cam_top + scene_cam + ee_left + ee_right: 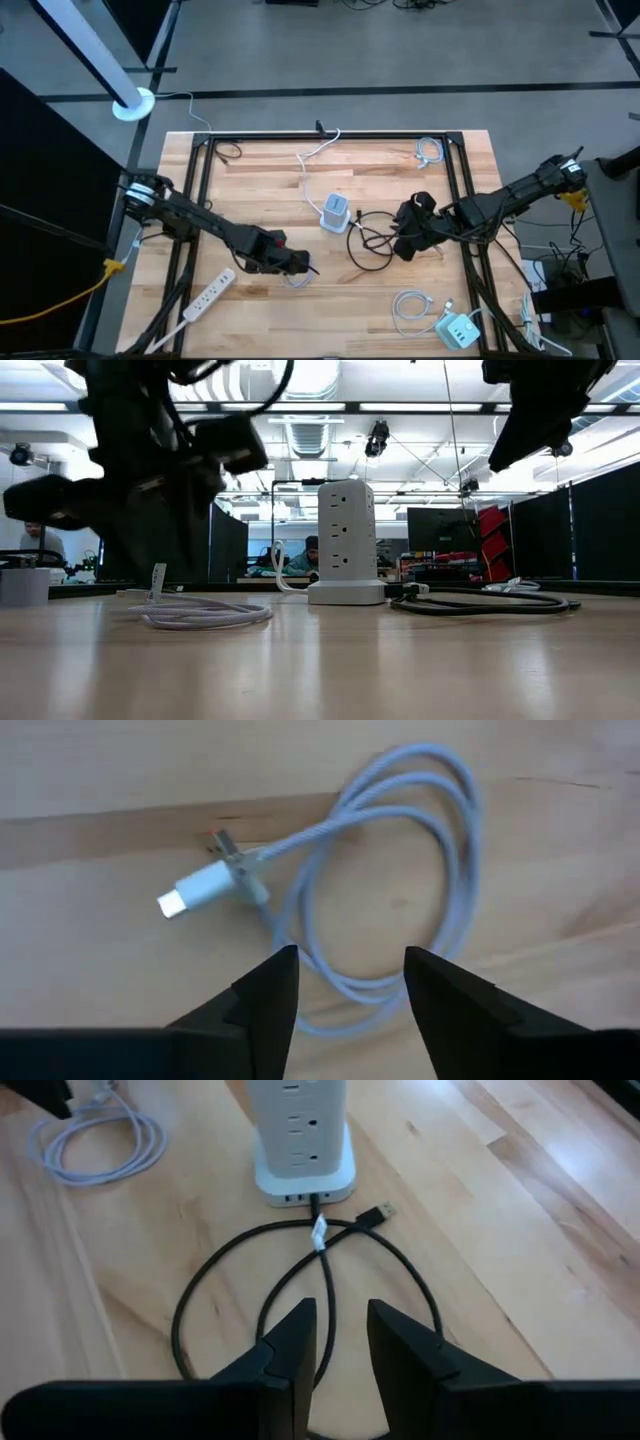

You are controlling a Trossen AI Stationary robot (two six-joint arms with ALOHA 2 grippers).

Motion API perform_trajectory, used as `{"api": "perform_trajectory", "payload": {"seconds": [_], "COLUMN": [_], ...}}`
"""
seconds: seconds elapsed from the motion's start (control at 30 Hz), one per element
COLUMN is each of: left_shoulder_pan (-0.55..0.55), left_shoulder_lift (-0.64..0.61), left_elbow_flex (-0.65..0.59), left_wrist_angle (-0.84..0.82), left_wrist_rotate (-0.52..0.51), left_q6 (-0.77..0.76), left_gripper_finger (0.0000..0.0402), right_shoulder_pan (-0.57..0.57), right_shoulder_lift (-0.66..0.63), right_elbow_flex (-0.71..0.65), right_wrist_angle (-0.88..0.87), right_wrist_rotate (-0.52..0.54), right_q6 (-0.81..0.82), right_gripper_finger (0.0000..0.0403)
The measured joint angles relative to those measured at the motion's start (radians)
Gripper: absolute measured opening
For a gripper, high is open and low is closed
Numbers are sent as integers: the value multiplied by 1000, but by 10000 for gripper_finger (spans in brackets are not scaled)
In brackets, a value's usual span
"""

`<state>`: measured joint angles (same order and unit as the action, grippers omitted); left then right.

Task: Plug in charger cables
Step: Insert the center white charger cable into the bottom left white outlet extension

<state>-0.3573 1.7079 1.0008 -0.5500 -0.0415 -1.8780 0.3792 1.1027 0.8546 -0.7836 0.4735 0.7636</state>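
high view: left gripper (303, 268), fingers open and empty, hovers over a coiled white charger cable (400, 890), seemingly to grasp it. right gripper (340, 1342), fingers narrowly apart and empty, faces the looped black cable (300, 1270) already plugged into the white tower power strip (300, 1130).

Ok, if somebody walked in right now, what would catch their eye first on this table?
Probably the white tower power strip standing upright mid-table, with a black cable plugged into its base and looped toward the right gripper. Next, the left gripper poised open over a coiled white cable near the front.
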Motion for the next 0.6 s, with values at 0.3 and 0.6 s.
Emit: {"api": "perform_trajectory", "payload": {"seconds": [0.3,0.6], "left_shoulder_pan": [4,-6], "left_shoulder_lift": [94,40], "left_elbow_flex": [3,-2], "left_wrist_angle": [-6,-54], "left_wrist_rotate": [50,-69], "left_q6": [-13,157], "left_gripper_finger": [132,15], "right_shoulder_pan": [22,22], "right_shoulder_lift": [0,0], "right_elbow_flex": [0,0], "right_wrist_angle": [-2,12], "right_wrist_rotate": [53,156], "right_q6": [83,44], "right_gripper_finger": [49,60]}}
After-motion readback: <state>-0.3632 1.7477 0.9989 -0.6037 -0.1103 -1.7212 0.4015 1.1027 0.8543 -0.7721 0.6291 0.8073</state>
